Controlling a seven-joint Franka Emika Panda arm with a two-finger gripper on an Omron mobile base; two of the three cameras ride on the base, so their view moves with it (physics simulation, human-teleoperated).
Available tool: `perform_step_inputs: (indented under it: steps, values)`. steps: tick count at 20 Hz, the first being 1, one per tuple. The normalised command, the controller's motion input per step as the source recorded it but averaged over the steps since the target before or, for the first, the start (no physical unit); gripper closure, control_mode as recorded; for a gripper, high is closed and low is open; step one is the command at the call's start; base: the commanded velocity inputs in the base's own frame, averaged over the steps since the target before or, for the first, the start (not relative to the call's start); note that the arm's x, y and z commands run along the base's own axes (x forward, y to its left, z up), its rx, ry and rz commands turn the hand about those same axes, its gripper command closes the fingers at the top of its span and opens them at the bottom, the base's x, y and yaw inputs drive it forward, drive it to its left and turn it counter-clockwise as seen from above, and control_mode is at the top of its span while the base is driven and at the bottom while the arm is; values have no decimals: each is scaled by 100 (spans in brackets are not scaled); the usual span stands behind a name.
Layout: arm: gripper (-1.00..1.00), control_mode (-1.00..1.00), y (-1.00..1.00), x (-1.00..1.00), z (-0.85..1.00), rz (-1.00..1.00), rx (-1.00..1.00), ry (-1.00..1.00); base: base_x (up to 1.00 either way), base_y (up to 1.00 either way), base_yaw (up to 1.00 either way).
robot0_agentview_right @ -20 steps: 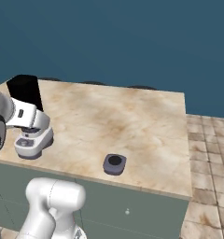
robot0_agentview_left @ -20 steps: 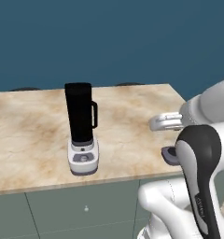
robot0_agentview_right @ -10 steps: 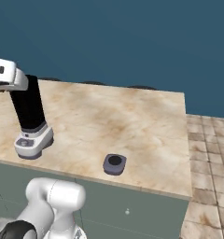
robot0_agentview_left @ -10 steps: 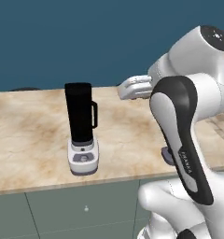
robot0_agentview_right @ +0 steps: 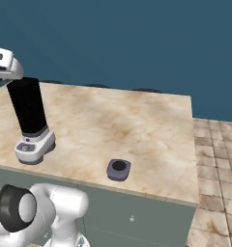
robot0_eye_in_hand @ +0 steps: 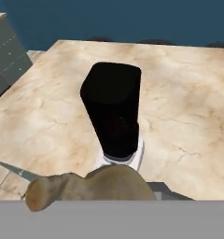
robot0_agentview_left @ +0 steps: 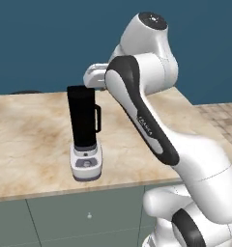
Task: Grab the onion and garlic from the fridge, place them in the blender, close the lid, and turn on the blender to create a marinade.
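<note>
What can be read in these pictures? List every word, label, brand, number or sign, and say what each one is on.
arm: a short line of small grey lettering along the forearm, too blurred to read.
blender: marks on the base's button panel, too small to read.
lid, garlic, counter: no text or signs on them.
No text here can be quoted.

A beige marble countertop (robot0_agentview_right: 137,120) stood on grey-green cabinets (robot0_agentview_right: 137,217) before a flat dark blue wall (robot0_agentview_right: 137,38). Tan floor tiles (robot0_agentview_right: 214,159) lay to the right; dim dark shapes, perhaps burners, lined its back.
</note>
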Motion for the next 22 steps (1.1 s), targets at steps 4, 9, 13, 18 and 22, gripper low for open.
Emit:
perform_step_inputs:
  steps: [4,9,13,18,22]
  values:
    - [100,-100,56,91,-29,0,0,14,0,0,0]
    - [100,-100,26,78,-52,1,0,15,0,0,0]
    - [100,-100,2,81,-35,0,0,10,0,0,0]
    - [100,-100,6,74,-33,0,-1,7,0,0,0]
    - [100,-100,20,44,-33,0,-5,1,0,0,0]
